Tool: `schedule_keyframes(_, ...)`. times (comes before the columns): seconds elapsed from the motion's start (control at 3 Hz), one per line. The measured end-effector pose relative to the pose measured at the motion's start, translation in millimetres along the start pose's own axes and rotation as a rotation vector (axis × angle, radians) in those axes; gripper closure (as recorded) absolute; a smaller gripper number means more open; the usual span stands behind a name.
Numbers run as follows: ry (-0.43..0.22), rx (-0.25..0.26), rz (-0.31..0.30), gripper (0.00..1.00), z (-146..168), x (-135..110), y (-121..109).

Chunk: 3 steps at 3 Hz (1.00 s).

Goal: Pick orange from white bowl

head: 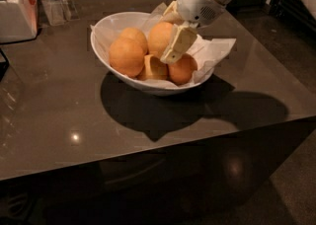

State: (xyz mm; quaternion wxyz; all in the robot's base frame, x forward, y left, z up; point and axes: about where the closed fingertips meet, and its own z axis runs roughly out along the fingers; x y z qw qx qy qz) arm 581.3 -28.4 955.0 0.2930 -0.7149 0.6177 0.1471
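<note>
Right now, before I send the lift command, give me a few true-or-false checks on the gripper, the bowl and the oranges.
1. The gripper is at the white bowl, right beside the orange. True.
2. That orange is the only fruit in the bowl. False: several more lie there, among them a large orange at left and a smaller orange.
3. Crinkled white paper sticks out past the bowl's right rim. True.
4. The bowl stands on the floor. False: it stands on the dark table.
</note>
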Motion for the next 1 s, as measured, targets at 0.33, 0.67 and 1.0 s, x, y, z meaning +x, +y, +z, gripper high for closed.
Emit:
schedule_keyframes(0.33, -0.007, 0.094, -0.020, 1.00, -28, -6, 25)
schedule_keyframes(0.67, 0.009, 0.215, -0.019, 1.00, -58, -12, 61)
schedule_keyframes(1.0, 0.020, 0.318, -0.007, 1.00, -80, -14, 93)
